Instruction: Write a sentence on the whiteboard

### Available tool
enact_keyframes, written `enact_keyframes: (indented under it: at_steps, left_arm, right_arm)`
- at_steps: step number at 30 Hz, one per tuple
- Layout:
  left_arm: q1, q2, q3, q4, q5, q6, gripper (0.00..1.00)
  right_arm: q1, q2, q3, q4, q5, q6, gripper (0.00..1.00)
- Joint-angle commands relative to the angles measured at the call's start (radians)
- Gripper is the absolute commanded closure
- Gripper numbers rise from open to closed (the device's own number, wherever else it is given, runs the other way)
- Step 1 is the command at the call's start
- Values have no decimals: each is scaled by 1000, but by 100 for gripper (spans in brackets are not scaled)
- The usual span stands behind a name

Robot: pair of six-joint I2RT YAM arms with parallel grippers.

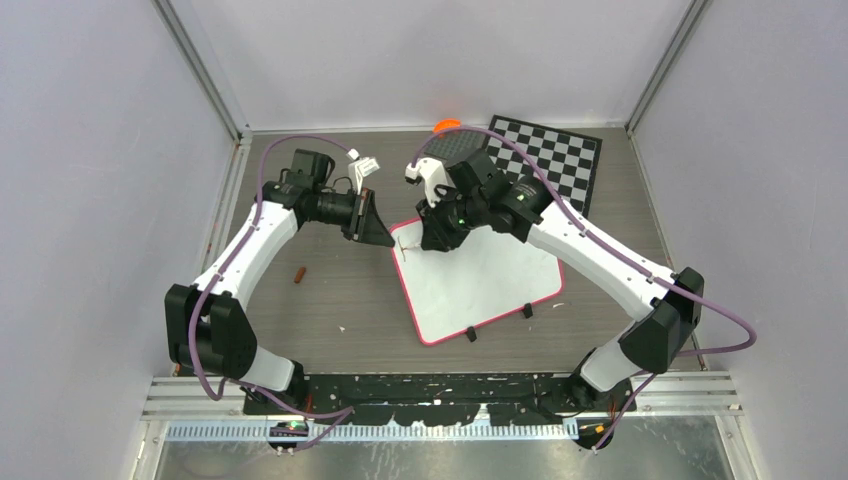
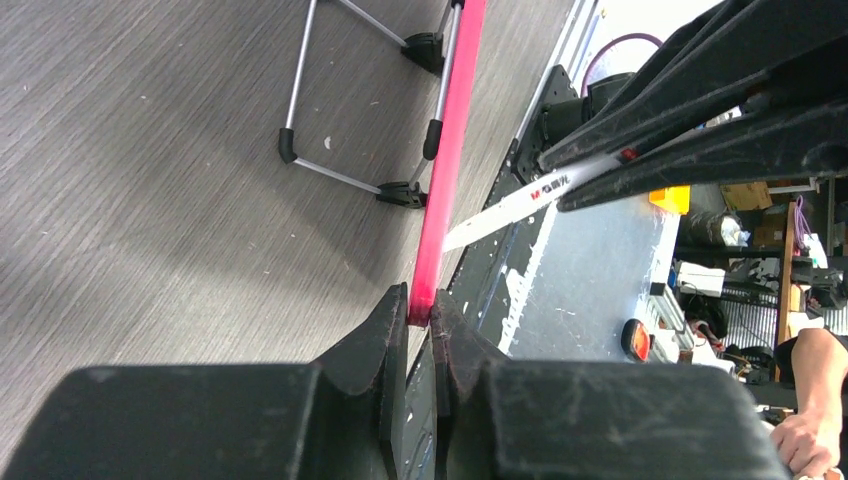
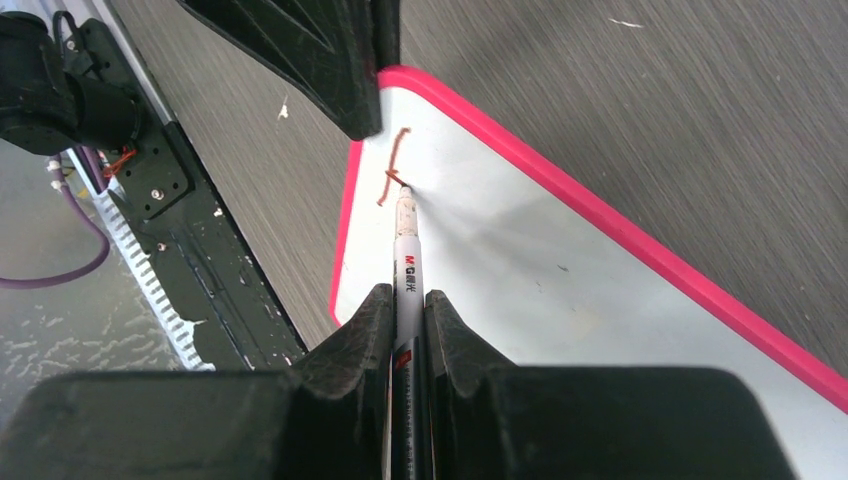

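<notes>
Whiteboard (image 1: 490, 285): lies skewed at mid-table, between your two arms. Right gripper (image 3: 405, 300): clamped on a marker (image 3: 408, 255), tip touching the white surface just inside the far left corner. The sentence (image 3: 393, 165): only one long red-brown stroke and a short one. Left gripper (image 2: 420, 305): pinched on the pink frame (image 2: 450, 150) at that corner. You have bare white rightward and toward the bases. Chessboard (image 1: 555, 155): beyond the far edge. Table (image 1: 330, 300): bare wood on the left.
</notes>
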Motion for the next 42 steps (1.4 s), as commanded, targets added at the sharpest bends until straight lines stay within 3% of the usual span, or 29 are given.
enact_keyframes:
  at_steps: [1,12,23,42]
  left_arm:
    - [-5,-31,2,17,47,-16,100]
    - [-5,-26,6,21,51,-20,100]
    - [-5,-33,4,21,49,-19,100]
    - [-5,-26,4,22,42,-16,100]
  right_arm:
    - [-33,-52,-15,15,62,-26,100]
    - [-34,-62,53,-12,-17,-16,100]
    - [-38,-16,99,10,34,-28,100]
    - [-35,-86,-109,48,2,16,100]
